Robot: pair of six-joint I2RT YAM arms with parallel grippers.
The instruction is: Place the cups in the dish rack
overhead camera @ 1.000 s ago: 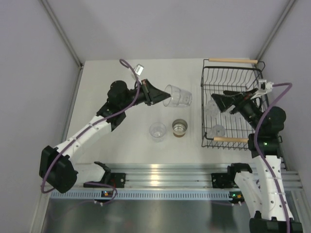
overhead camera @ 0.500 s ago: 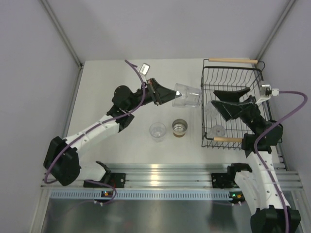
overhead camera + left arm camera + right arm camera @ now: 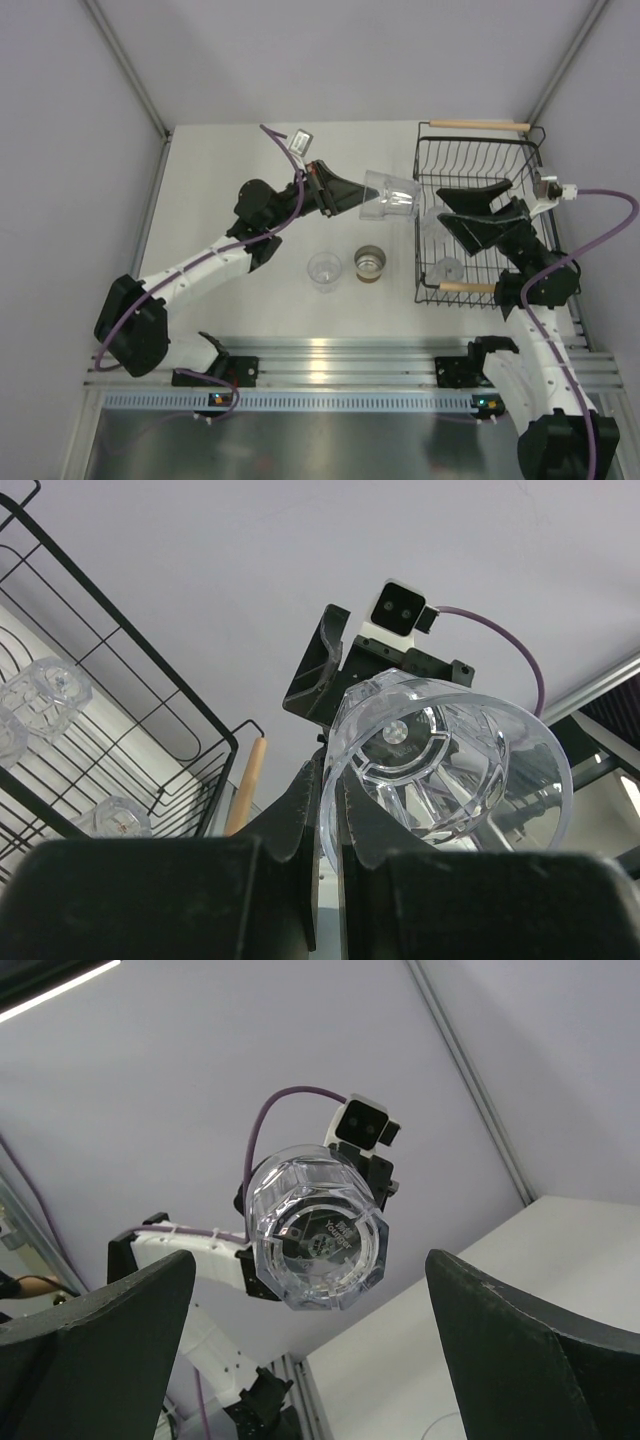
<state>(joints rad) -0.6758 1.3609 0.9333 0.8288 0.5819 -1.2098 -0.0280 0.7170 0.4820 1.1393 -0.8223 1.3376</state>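
My left gripper (image 3: pixel 358 194) is shut on the rim of a clear cup (image 3: pixel 392 197) and holds it on its side in the air, just left of the dish rack (image 3: pixel 417 250). In the left wrist view the fingers (image 3: pixel 300 815) pinch the cup's wall (image 3: pixel 450 770). My right gripper (image 3: pixel 442 205) is open wide and empty over the rack, facing the held cup (image 3: pixel 318 1230). Three clear cups (image 3: pixel 433 226) (image 3: pixel 447 268) lie in the rack. A clear cup (image 3: pixel 324 269) and the tan-brown cup (image 3: pixel 371 263) stand on the table.
The rack has wooden handles at its far end (image 3: pixel 478 125) and near end (image 3: pixel 470 288). The left wrist view shows the rack wires (image 3: pixel 120 710) and cups inside (image 3: pixel 60 685). Grey walls enclose the table on three sides.
My left arm has carried the clear cup to the right, up to the rack's left edge. My right gripper has risen from the rack and turned toward the cup.
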